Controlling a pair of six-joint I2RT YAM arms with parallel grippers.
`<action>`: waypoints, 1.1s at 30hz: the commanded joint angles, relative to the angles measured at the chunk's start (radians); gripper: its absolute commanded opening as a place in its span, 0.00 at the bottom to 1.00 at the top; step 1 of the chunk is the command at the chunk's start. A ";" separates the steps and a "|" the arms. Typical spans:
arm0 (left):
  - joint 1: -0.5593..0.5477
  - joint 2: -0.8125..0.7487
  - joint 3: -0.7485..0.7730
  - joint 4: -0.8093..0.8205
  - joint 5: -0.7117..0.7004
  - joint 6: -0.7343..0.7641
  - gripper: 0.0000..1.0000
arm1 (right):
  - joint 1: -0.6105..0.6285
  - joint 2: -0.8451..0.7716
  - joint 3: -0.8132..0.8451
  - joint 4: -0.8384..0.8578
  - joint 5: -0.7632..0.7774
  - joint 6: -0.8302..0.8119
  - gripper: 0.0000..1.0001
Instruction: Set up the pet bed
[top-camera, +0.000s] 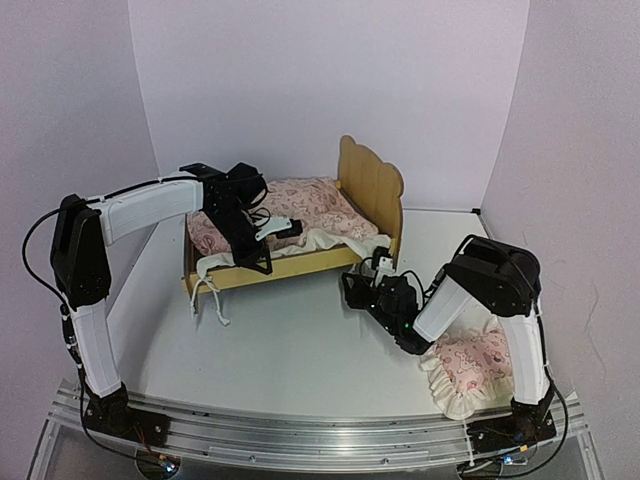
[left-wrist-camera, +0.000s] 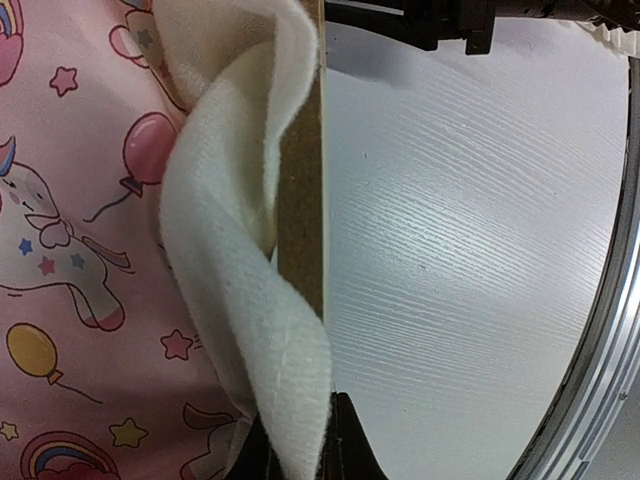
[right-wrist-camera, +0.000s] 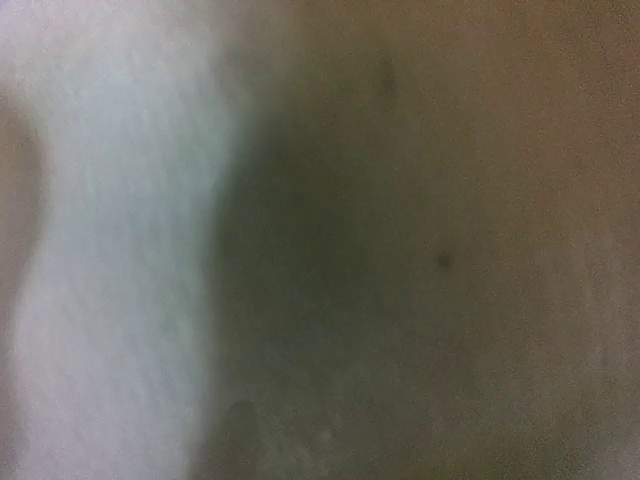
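Observation:
The pet bed (top-camera: 372, 183) of light plywood stands mid-table, its eared headboard on the right. A pink printed mattress (top-camera: 300, 203) lies in it, and its white ruffle (top-camera: 325, 240) spills over the near side rail (top-camera: 290, 264). My left gripper (top-camera: 291, 229) hangs over the near rail. In the left wrist view it (left-wrist-camera: 300, 455) is shut on the white ruffle (left-wrist-camera: 250, 250), beside the rail's edge (left-wrist-camera: 300, 200). My right gripper (top-camera: 356, 278) is low against the bed's near right corner. Its wrist view is a close blur of pale cloth (right-wrist-camera: 110, 250) and brown wood (right-wrist-camera: 480, 250), with no fingers showing.
A small pink ruffled pillow (top-camera: 470, 368) lies on the white table (top-camera: 290, 350) by the right arm's base. White ties (top-camera: 207, 296) dangle from the bed's left end. Lilac walls close in on three sides, and a metal rail (top-camera: 320, 435) runs along the near edge.

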 joint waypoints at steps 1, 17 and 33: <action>-0.013 -0.075 0.095 0.093 0.017 0.040 0.00 | -0.015 0.032 0.060 0.066 0.039 0.030 0.33; 0.058 -0.061 0.071 0.182 -0.043 0.043 0.00 | 0.009 -0.194 -0.175 -0.228 -0.040 0.054 0.00; 0.172 -0.047 -0.211 0.376 -0.119 0.191 0.00 | 0.029 -0.478 -0.026 -1.078 -0.479 -0.102 0.00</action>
